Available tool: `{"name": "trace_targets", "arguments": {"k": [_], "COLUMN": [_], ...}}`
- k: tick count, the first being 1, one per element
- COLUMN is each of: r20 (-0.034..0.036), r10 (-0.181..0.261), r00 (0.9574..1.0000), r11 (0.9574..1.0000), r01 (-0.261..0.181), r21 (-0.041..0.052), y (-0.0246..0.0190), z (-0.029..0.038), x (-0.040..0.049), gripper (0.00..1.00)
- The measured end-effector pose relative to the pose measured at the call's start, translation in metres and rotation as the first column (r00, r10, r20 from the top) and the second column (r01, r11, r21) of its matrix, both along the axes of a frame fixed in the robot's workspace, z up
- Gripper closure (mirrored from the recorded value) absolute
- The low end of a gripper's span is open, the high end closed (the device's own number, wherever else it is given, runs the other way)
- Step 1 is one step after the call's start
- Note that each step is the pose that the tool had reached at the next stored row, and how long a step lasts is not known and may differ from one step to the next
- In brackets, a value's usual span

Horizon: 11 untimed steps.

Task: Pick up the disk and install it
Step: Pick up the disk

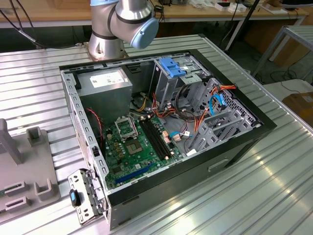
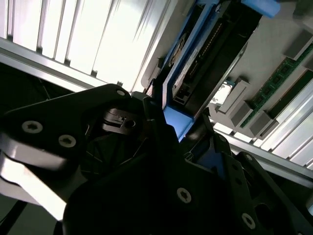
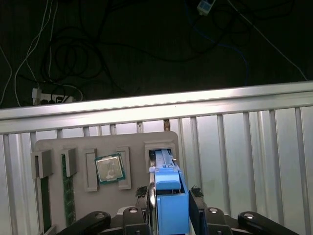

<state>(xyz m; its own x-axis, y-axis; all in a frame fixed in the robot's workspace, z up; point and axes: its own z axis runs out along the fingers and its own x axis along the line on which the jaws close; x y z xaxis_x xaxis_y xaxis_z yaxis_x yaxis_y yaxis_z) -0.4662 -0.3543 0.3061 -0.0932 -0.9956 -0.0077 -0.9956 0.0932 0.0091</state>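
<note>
Between the fingers of your gripper (image 3: 168, 200) stands the disk (image 3: 166, 181), on edge, its bright blue carrier rail facing the first wrist view. The fingers are still part open around the two flat sides of that rail, so the grip is not yet clamped on the disk. In the second wrist view you see the same scene from the side, with the dark body of the disk (image 2: 205, 63) and its blue frame running away from the gripper (image 2: 176, 122).

The far end of the disk sits at the slot (image 3: 161, 147) of the grey parts tray (image 3: 132, 147). You cannot tell how deep it is seated there. A processor chip (image 3: 109, 169) lies flat in the next pocket of the tray, and a memory stick (image 3: 67, 191) lies further along it. The tray rests on the ribbed metal table (image 1: 254, 196).

By my reading you are in the pick-up step: the grasp is about to be made and nothing is installed yet.

Clearing the tray calls for a pull straight along the slot walls, with no twist, so the rail does not bind. The open computer case (image 1: 220, 166) stands well apart from the tray in the exterior view. The upright metal cage (image 1: 168, 85) with the blue latch (image 1: 171, 68) looks the likely bay. Entering it would call for squaring the disk to the opening and keeping clear of the loose cables (image 1: 215, 105) beside it.
</note>
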Motion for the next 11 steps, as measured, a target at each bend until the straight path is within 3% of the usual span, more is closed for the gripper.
{"name": "trace_targets", "arguments": {"k": [3, 4, 11], "r20": [-0.0001, -0.0001, -0.0001], "r10": [0.0, 0.0, 0.0], "r00": [1.0, 1.0, 1.0], "r11": [1.0, 1.0, 1.0], "r01": [0.0, 0.0, 0.0], "r21": [-0.0001, 0.0, 0.0], "y": [0.0001, 0.0003, 0.0009], "z": [0.0, 0.0, -0.0001], "x": [0.0, 0.0, 0.0], "gripper": [0.56, 0.63, 0.63]}}
